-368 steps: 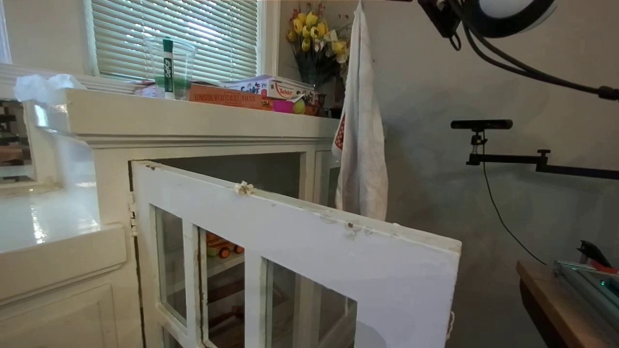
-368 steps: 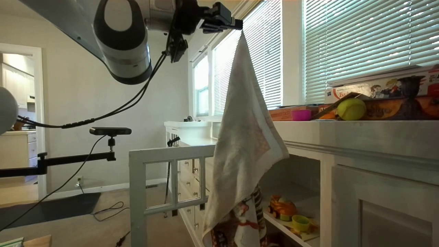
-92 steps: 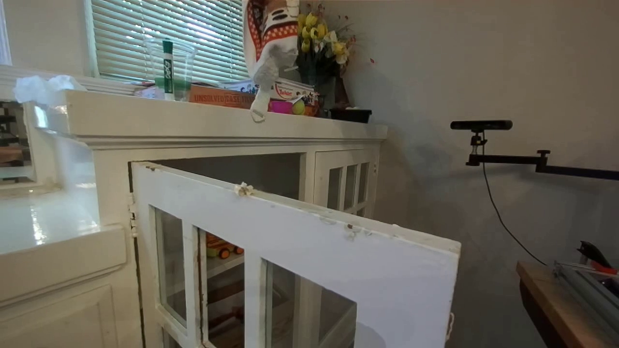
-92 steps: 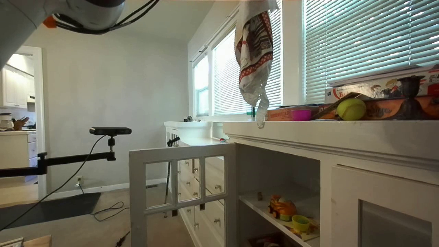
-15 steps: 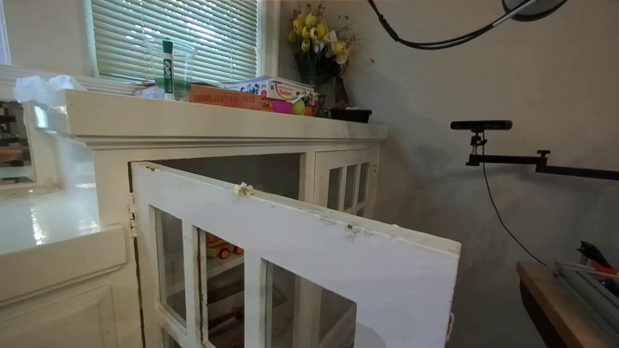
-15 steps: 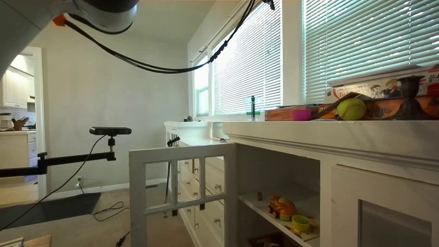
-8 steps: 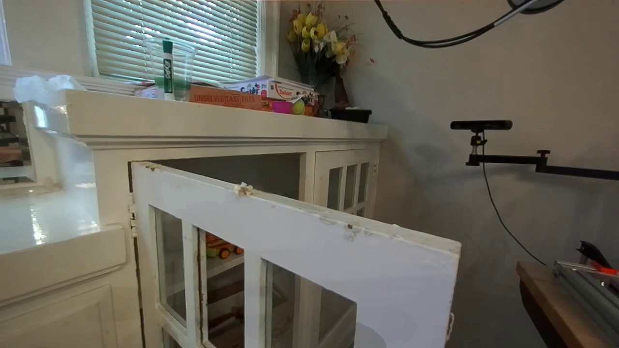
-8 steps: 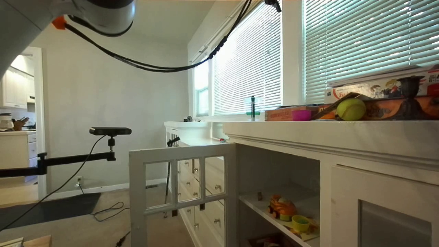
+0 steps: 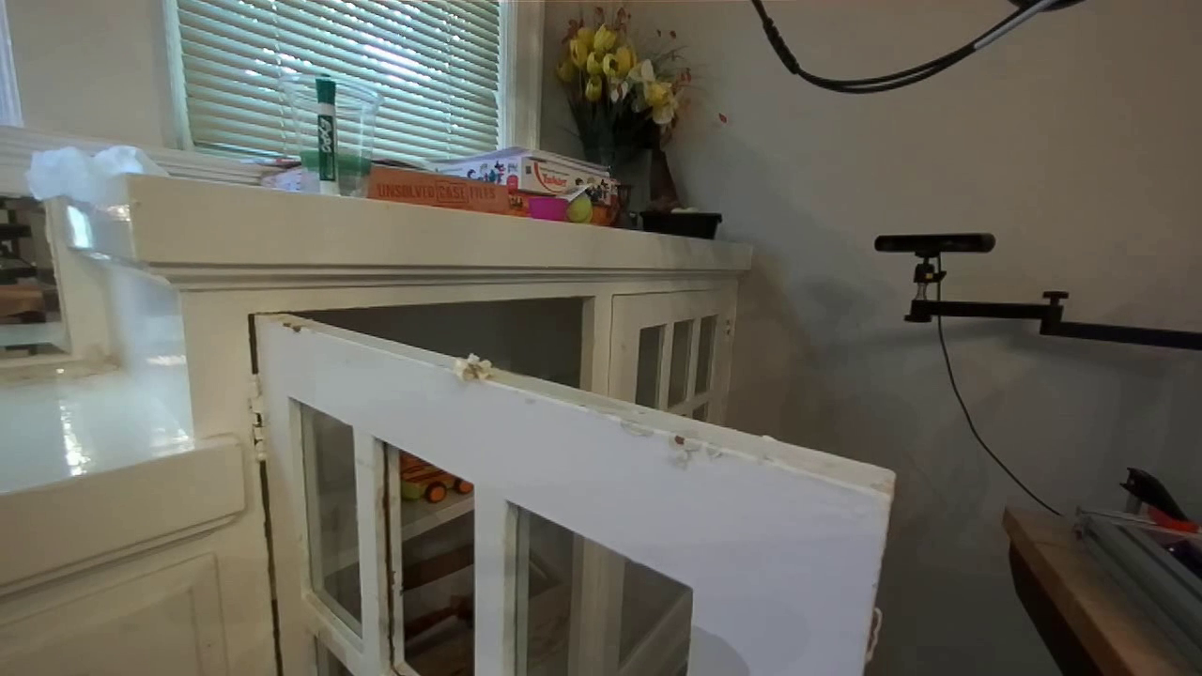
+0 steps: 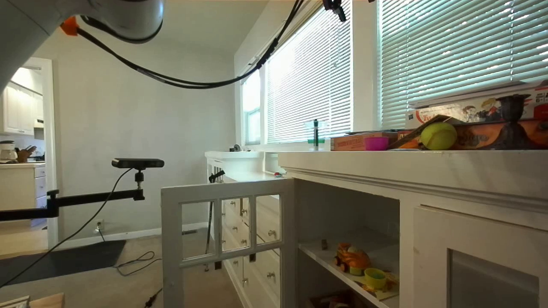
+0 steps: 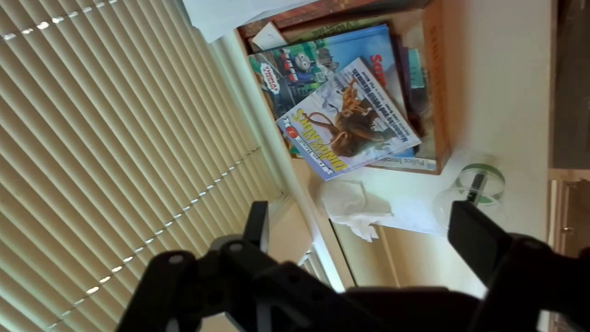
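My gripper (image 11: 359,203) stands open in the wrist view, its two black fingers (image 11: 477,242) wide apart with nothing held between them. Beyond the gap lies a crumpled white tissue (image 11: 343,200) on the cabinet top. A clear cup with a green band (image 11: 495,173) and a dark marker (image 11: 477,184) shows just past one fingertip. Farther off, a shallow box (image 11: 438,92) holds several books, a mammoth book (image 11: 355,124) uppermost. In an exterior view only a black piece of the hand (image 10: 336,9) pokes in at the top edge. No cloth is visible.
A cabinet door (image 9: 798,563) is swung outward; an orange toy (image 10: 355,256) sits on the shelf inside. On top are a tennis ball (image 10: 439,136), a pink cup (image 10: 376,143) and a flower vase (image 9: 615,141). Blinds (image 11: 115,138) flank the gripper. A camera (image 10: 137,163) stands on a black arm.
The cloth that hung from my gripper several seconds ago is out of view. Over the last second the arm and its cables have shifted slightly; the gripper has stayed high.
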`<state>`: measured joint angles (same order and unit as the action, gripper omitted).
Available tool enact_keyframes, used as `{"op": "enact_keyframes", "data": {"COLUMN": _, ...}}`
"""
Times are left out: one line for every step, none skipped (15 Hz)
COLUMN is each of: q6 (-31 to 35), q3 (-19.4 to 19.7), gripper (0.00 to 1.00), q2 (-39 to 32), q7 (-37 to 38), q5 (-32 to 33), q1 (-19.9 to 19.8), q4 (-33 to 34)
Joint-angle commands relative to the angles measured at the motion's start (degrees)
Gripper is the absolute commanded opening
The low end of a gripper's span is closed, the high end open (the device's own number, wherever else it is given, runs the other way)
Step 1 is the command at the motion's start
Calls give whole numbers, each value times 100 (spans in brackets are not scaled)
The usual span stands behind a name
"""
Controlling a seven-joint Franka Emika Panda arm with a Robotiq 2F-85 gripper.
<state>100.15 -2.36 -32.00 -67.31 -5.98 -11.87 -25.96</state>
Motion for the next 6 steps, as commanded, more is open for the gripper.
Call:
{"op": "enact_keyframes", "data": {"q6": -491, "q3": -56, "gripper": 100, "q2": 14, "q7": -336, "q5": 100, "q1": 169, "q4": -5}}
{"op": "enact_keyframes", "data": {"q6": -313, "q3": -34, "gripper": 100, "q2": -79, "q7": -122, "q5": 27, "q1": 96, "q4": 121}}
{"op": "enact_keyframes", "data": {"q6": -338, "q3": -40, "gripper": 100, "q2": -86, "q7": -130, "q5": 27, "q1": 124, "q4": 115}}
{"op": "enact_keyframes", "data": {"q6": -337, "q3": -41, "gripper": 100, "q2": -92, "q7": -129, "q5": 28, "q1": 130, "q4": 115}}
{"op": "enact_keyframes", "data": {"q6": -337, "q3": -40, "gripper": 100, "q2": -94, "q7": -129, "q5": 27, "q1": 119, "q4": 114}}
{"op": "enact_keyframes", "data": {"q6": -336, "q3": -38, "gripper": 100, "q2": -93, "q7": -130, "q5": 25, "q1": 99, "q4": 112}}
